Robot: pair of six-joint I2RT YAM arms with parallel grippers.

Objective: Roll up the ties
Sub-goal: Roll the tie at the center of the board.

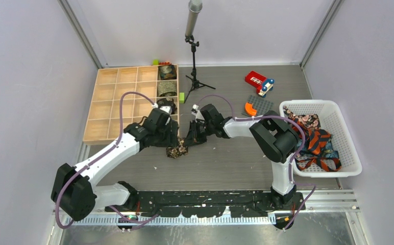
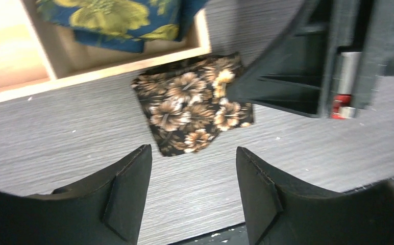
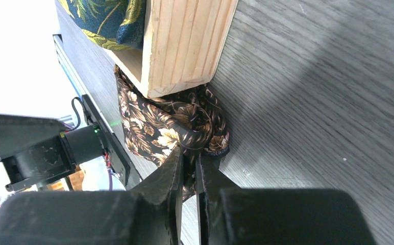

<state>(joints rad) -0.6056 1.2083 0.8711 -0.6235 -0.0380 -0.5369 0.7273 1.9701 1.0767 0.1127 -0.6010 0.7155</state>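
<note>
The left gripper (image 2: 192,191) hangs over the table with its fingers wide apart and nothing in them. Just past it, the right gripper (image 3: 187,168) has its fingers almost closed, pinching the edge of the folded brown tie (image 2: 192,109). That tie lies on the table touching the corner of the wooden tray (image 3: 185,46), where a blue and yellow tie (image 2: 118,20) sits in the corner box, and off to the right loose ties (image 1: 317,140) lie piled in a white basket (image 1: 310,103).
</note>
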